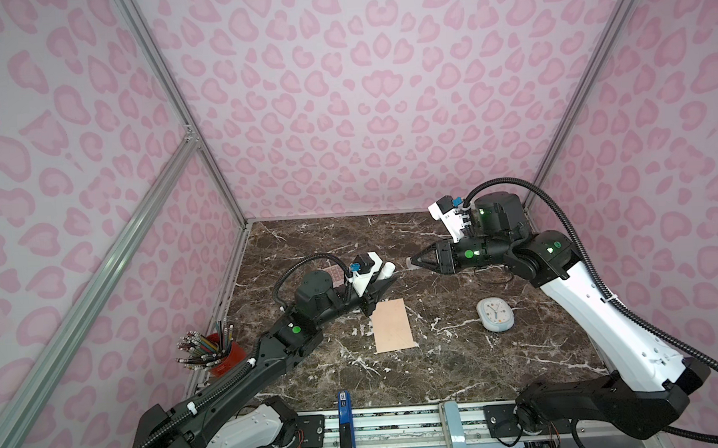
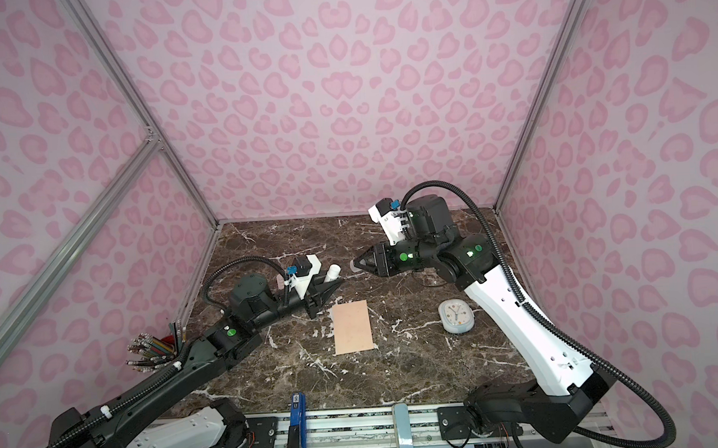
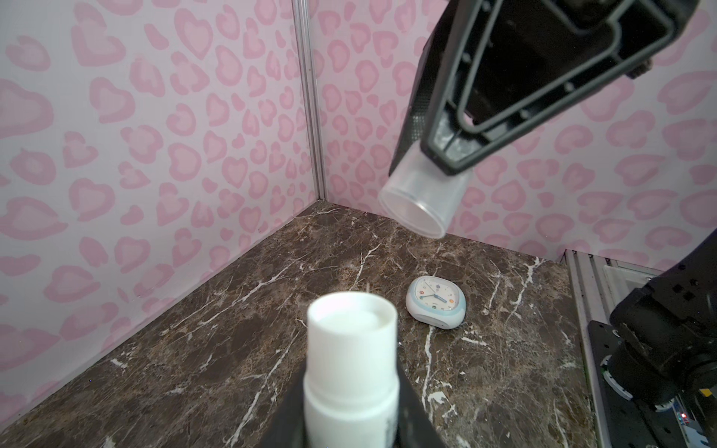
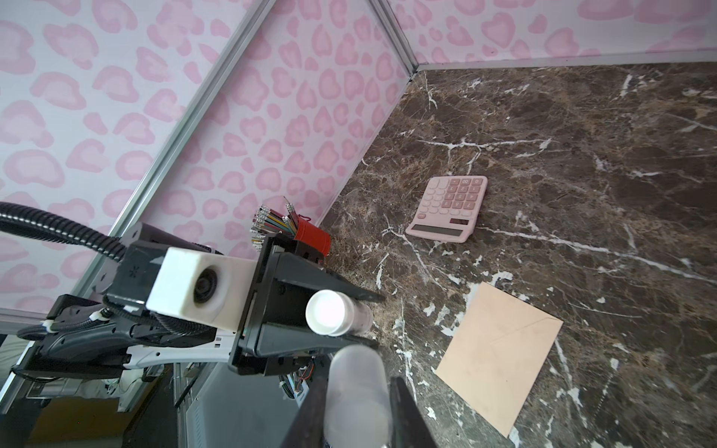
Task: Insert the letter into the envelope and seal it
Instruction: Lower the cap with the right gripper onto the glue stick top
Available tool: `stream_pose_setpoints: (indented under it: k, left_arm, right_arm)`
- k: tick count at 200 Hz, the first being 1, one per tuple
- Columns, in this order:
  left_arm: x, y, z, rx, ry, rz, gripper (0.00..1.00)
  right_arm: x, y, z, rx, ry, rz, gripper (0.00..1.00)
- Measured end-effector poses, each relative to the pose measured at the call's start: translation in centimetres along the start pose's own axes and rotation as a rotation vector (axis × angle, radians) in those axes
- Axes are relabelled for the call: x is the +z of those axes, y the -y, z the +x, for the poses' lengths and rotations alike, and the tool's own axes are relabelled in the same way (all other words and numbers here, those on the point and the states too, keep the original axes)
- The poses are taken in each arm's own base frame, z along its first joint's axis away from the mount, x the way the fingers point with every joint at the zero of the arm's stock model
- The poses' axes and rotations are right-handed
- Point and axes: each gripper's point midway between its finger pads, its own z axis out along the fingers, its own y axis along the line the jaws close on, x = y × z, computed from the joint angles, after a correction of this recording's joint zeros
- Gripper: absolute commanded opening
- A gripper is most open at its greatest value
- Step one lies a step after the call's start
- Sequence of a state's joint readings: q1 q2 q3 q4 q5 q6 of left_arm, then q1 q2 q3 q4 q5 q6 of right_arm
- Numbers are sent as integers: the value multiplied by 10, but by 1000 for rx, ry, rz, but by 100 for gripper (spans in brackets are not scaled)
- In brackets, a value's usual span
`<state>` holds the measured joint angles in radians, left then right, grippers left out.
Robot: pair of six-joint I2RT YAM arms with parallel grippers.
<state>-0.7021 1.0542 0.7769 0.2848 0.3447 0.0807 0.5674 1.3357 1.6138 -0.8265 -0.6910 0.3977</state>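
The peach envelope point(image 1: 393, 325) point(image 2: 352, 327) point(image 4: 500, 357) lies flat mid-table with its flap folded down. The letter is hidden in every view. My left gripper point(image 1: 386, 277) point(image 3: 351, 391) hovers just behind the envelope's far left corner. It is shut on a white glue stick point(image 1: 388, 268) point(image 3: 351, 349) point(image 4: 333, 312), whose uncapped end points toward the right arm. My right gripper point(image 1: 411, 263) point(image 4: 357, 391) faces it from a short gap away. It is shut on the stick's translucent cap point(image 3: 421, 198) point(image 4: 357, 388).
A white-and-blue clock point(image 1: 495, 314) point(image 3: 436, 302) lies right of the envelope. A pink calculator point(image 4: 448, 207) sits behind the left arm. A red cup of pencils point(image 1: 225, 355) stands at the left edge. A blue stapler point(image 1: 345, 421) rests on the front rail.
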Motion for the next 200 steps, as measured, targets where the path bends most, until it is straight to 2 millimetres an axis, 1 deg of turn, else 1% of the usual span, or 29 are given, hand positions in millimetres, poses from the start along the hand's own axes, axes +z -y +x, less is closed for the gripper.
stream_pose_setpoints:
  k: [32, 67, 112, 141, 200]
  left_arm:
    - [2, 1, -6, 2, 10, 14, 4]
    - [3, 3, -4, -1, 5, 27, 4]
    - [5, 4, -2, -7, 0, 37, 4]
    - [5, 5, -1, -11, -2, 39, 4]
    - [6, 5, 0, -13, -6, 42, 4]
  right_arm:
    - [3, -6, 1, -12, -4, -28, 28]
    - [12, -11, 1, -13, -11, -64, 29]
    - [19, -12, -4, -11, -5, -85, 29]
    - [21, -14, -3, -5, -13, -93, 29]
    - [25, -11, -1, 2, -25, -89, 29]
